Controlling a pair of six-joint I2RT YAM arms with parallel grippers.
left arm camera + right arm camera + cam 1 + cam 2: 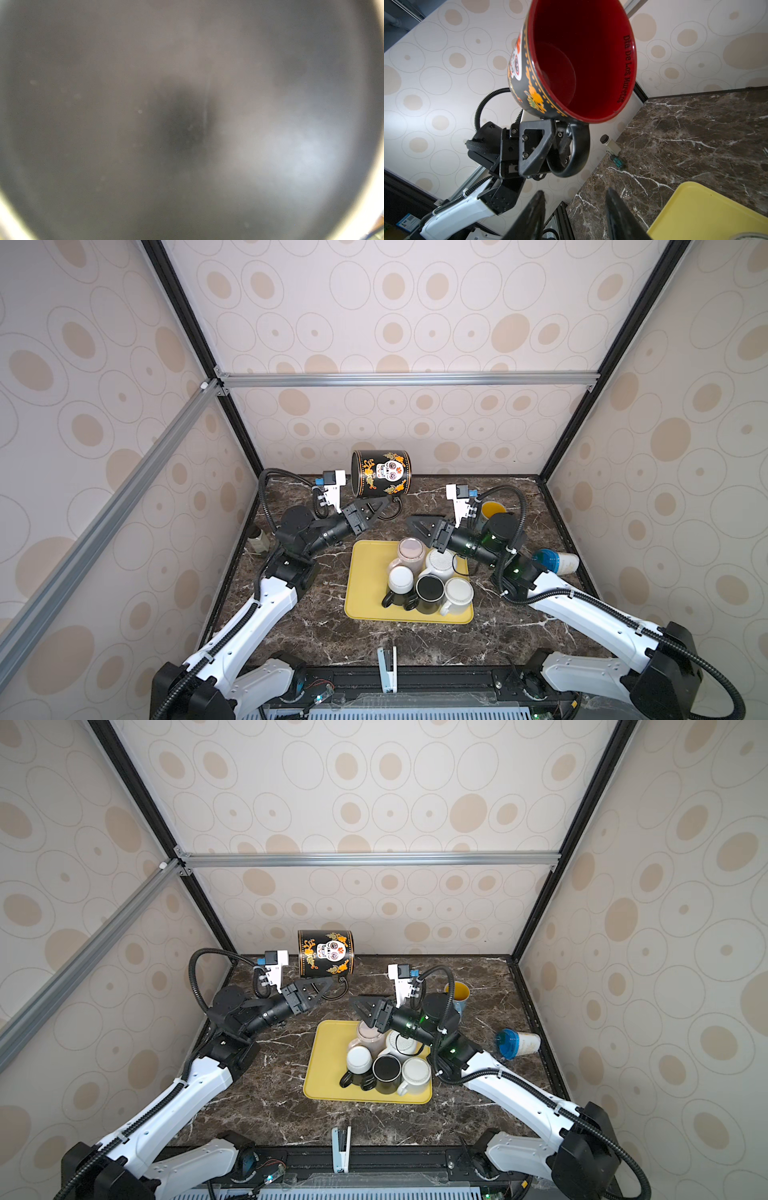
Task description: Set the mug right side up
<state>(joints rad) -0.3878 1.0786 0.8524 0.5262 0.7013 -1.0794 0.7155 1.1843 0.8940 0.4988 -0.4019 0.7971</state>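
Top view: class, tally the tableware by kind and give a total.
Yellow plastic tray: 1
Mugs: 7 (five on the tray, black skull-print mug in the left gripper, yellow-lined mug at the back)
Blue-lidded white tumbler: 1
Total: 9

This is a robotics lab test cell, not a lived-in room. Silver aluminium profile bars [407, 379] and black corner posts [183, 310] frame cream wall panels printed with beige ovals [415, 302], boxing in a dark brown marble-patterned tabletop [316, 626]. A white-and-black left robot arm [249, 626] and a matching right robot arm [590, 614] are mounted at the tabletop's near edge. A yellow plastic tray [365, 572] of assorted ceramic mugs [430, 591] sits mid-table.
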